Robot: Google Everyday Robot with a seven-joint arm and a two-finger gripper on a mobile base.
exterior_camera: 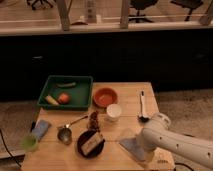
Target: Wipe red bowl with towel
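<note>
The red bowl (105, 96) is a shallow orange-red bowl on the wooden table (127, 91), right of the green tray and behind the white cup. The towel (131, 146) is a flat grey-blue cloth at the table's front right. My arm reaches in from the lower right, and its white wrist covers the towel's right part. The gripper (148, 144) points down at the towel's right edge, mostly hidden under the wrist. The bowl lies well away from the gripper, to the far left of it.
A green tray (80, 80) holds a few food items. A white cup (113, 112) stands in front of the bowl. A dark round dish (90, 143), a metal cup with spoon (65, 134), a small light-blue cloth (41, 128), a green cup (29, 143) and a dark-headed utensil (142, 106) lie around.
</note>
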